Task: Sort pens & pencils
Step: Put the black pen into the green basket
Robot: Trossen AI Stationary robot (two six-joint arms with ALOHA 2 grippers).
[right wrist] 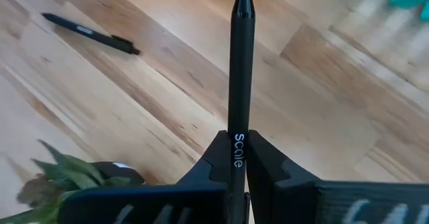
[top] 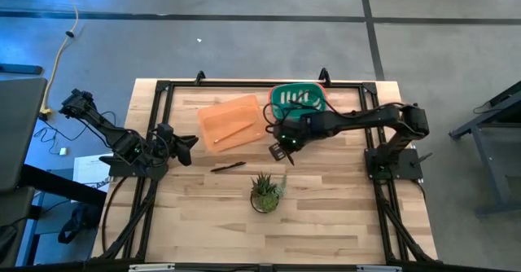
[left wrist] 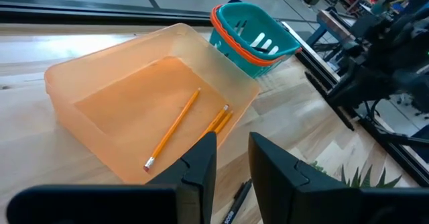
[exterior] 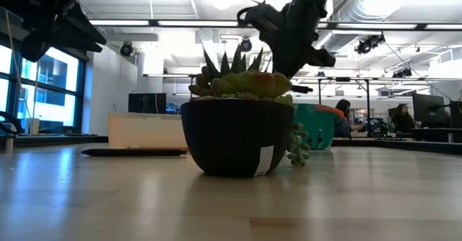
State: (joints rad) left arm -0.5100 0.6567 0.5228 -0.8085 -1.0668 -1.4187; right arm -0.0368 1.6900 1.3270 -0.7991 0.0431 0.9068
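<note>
Above table centre, right pincer point(right wrist: 238, 160) clamping pen point(right wrist: 240, 70)

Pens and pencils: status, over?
Right end effector shut on a pen. Left end effector empty beside orange bin. One pen on table. Nothing obstructing.

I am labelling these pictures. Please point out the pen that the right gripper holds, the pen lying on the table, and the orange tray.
held pen point(right wrist: 240, 76), right wrist view, middle of its barrel.
pen on the table point(right wrist: 87, 32), right wrist view, middle of its body.
orange tray point(left wrist: 67, 73), left wrist view, on its rim.
</note>
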